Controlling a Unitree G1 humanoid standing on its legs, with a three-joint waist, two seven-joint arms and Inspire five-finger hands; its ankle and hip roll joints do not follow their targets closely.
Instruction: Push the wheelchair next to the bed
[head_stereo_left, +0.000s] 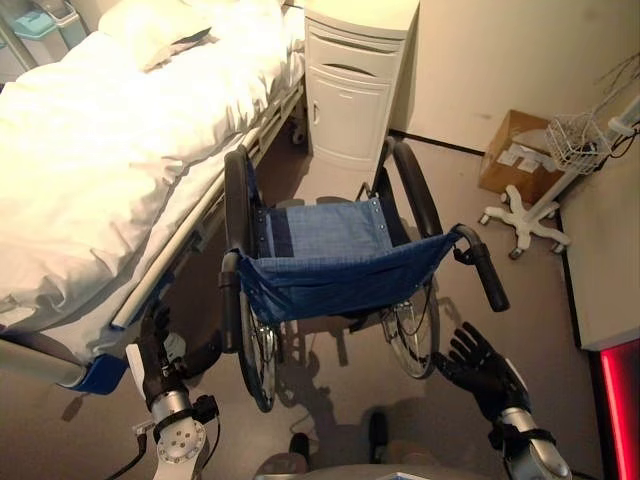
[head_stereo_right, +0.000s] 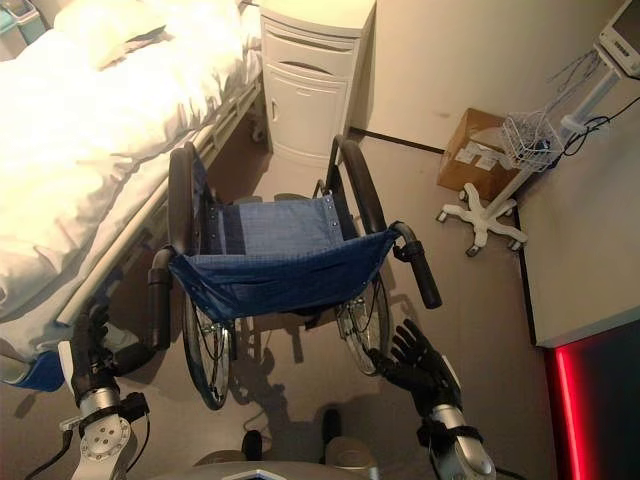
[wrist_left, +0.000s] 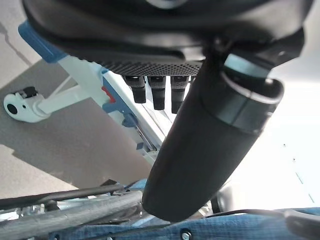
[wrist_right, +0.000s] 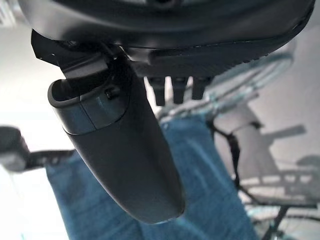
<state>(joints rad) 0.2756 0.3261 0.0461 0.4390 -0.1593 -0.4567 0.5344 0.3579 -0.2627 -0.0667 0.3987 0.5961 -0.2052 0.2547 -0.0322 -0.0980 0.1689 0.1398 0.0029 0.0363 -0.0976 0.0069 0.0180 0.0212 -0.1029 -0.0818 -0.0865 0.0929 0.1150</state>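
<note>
Wheelchair (head_stereo_left: 335, 260) with a sagging blue fabric seat stands just beside the white-quilted bed (head_stereo_left: 110, 150).
Left hand (head_stereo_left: 155, 355) hangs near the black left push-grip, fingers relaxed; right hand (head_stereo_left: 480, 365) spread wide below the right grip. Bare floor (head_stereo_left: 500, 290) lies open rightward; a white cabinet (head_stereo_left: 355, 85) stands ahead.
</note>
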